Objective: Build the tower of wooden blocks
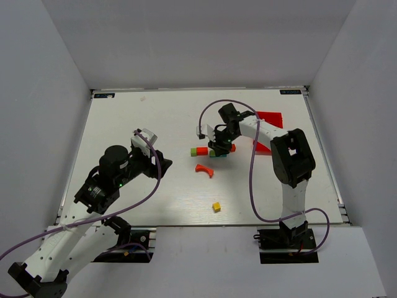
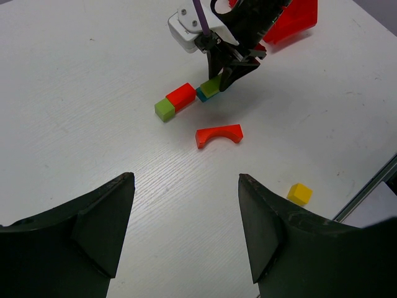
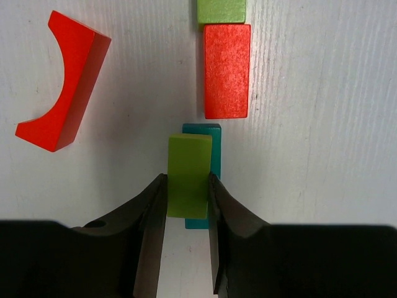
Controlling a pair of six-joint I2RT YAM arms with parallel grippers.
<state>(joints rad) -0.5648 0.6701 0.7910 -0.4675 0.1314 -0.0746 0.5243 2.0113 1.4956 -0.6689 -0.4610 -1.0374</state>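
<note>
My right gripper [image 3: 186,178] is shut on a lime green bar [image 3: 189,162], held just over a teal bar [image 3: 216,149] that lies on the table; whether the two touch I cannot tell. To the left of them lie a red bar [image 3: 227,69] and a green cube [image 3: 221,9], end to end. A red arch [image 3: 68,81] lies on its side to the left. In the top view this group sits mid-table around the right gripper [image 1: 218,149]. A yellow cube [image 1: 216,206] lies alone nearer the front. My left gripper [image 2: 186,180] hangs open and empty above bare table, left of the blocks.
A red plastic bin [image 1: 271,119] lies at the back right, behind the right arm. A small red block [image 1: 232,148] shows just right of the right gripper. White walls enclose the table on three sides.
</note>
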